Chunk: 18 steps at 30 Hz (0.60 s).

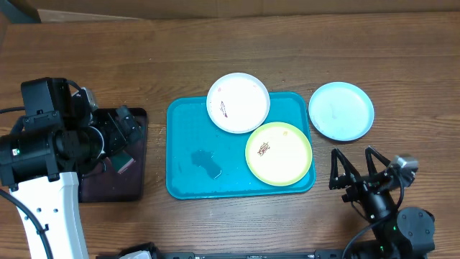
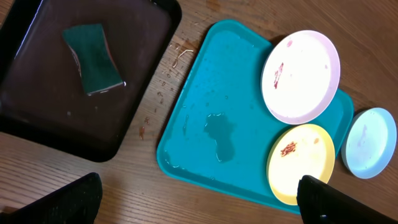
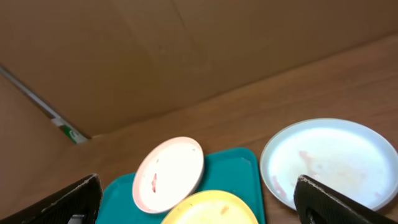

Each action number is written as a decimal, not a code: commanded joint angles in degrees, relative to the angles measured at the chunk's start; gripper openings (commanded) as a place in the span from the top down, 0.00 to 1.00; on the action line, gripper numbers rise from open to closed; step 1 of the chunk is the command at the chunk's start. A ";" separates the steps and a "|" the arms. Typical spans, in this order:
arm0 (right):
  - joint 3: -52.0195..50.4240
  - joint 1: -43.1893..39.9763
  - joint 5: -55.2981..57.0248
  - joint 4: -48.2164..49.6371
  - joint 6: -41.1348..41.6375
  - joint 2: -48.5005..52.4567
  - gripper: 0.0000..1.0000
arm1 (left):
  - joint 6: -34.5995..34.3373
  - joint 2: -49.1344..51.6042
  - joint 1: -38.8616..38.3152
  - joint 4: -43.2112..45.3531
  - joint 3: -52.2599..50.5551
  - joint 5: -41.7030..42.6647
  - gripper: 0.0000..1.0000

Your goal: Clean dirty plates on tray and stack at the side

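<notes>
The turquoise tray (image 1: 194, 133) lies mid-table with a puddle of water (image 1: 205, 162) on it. A white plate (image 1: 238, 103) with a red-brown smear overhangs its far rim. At the tray's near right corner rests a yellow-green plate (image 1: 279, 153), also smeared. A pale blue plate (image 1: 341, 110) sits on the table to the right of the tray. My left gripper (image 1: 118, 140) hovers open above the dark tray, holding nothing. My right gripper (image 1: 354, 167) stands open near the front edge, below the blue plate. The wrist views show the white plate (image 2: 300, 76), the yellow-green plate (image 2: 300, 163) and the blue plate (image 3: 329, 158).
A dark maroon-black tray (image 2: 37, 118) lies left of the turquoise one, with a green sponge (image 2: 92, 59) on it. Water drops dot the wood (image 2: 165, 81) between the trays. A cardboard wall (image 3: 186, 56) stands behind the table.
</notes>
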 commanded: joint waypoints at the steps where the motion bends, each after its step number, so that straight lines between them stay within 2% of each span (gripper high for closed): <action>1: 0.61 -0.17 -1.84 1.75 -0.24 2.05 0.00 | 1.07 0.28 -0.20 0.09 -0.42 -0.37 0.00; 9: 0.61 -0.17 -7.78 3.17 -0.24 2.14 0.00 | 1.07 0.28 -0.20 0.09 -0.42 -0.37 0.00; 18: 0.61 -0.17 -29.42 2.40 -0.02 2.14 0.00 | 1.07 0.28 -0.20 0.11 -0.42 -0.37 0.00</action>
